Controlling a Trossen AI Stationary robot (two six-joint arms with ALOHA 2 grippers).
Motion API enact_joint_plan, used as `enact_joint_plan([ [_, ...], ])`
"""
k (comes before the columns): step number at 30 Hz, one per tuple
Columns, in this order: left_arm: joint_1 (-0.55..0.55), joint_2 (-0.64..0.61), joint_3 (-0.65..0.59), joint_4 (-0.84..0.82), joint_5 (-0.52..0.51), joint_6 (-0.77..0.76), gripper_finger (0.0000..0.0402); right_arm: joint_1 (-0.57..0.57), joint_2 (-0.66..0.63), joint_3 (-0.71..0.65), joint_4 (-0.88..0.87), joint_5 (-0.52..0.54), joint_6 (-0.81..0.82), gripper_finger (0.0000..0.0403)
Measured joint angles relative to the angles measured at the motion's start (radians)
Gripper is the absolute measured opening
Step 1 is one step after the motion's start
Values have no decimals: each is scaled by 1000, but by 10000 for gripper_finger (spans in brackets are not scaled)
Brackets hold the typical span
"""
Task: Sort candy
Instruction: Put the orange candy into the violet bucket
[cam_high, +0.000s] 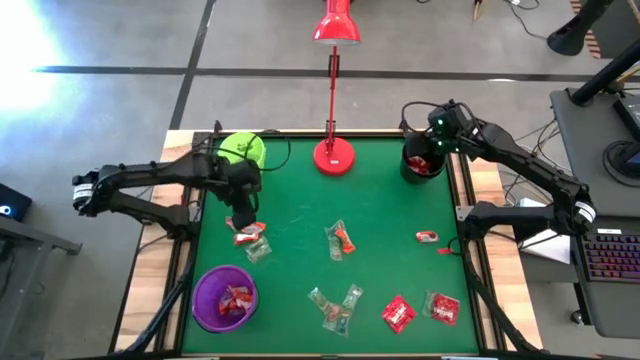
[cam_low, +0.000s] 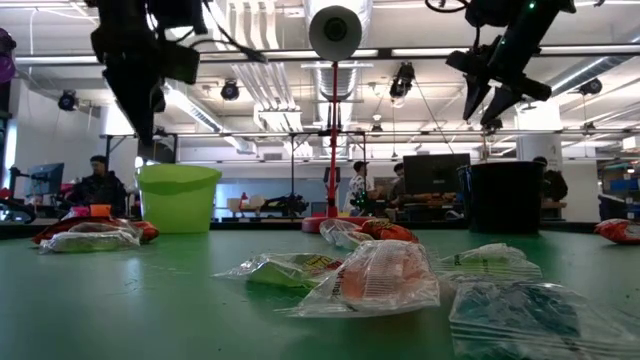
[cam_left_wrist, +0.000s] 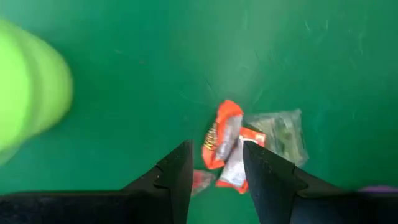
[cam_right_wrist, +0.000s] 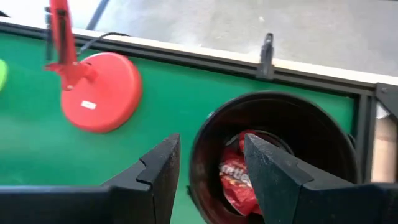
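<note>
Candy sort, green bench (cam_high: 300, 250).
Left claw (cam_left_wrist: 216, 163) parted, empty, over orange candy (cam_left_wrist: 219, 140) at 9 o'clock; right claw (cam_right_wrist: 211, 163) parted, empty, above black cup (cam_right_wrist: 323, 134) at 2 o'clock.

My left tool (cam_left_wrist: 216, 167) covers part of the orange candy (cam_left_wrist: 221, 140); the lime-green cup (cam_left_wrist: 28, 90) blurs, cut off.

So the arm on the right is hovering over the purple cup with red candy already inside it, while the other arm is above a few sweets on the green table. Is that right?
Not quite. The right gripper hovers, open, over the black cup, not the purple one; the right wrist view shows red candy inside. The purple cup stands at the near left. The rest holds: the left gripper is above sweets.
</note>
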Motion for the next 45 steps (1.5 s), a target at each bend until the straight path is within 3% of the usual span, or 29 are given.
enact_joint_plan([
  [6,0,2,-102,58,112,2,123,3,0,20,-1,-100,-2,169],
  [17,0,9,-261,230,113,81,123,20,0,25,-3,-137,2,169],
  [45,-6,289,-266,370,134,177,123,20,0,29,-2,-147,3,169],
])
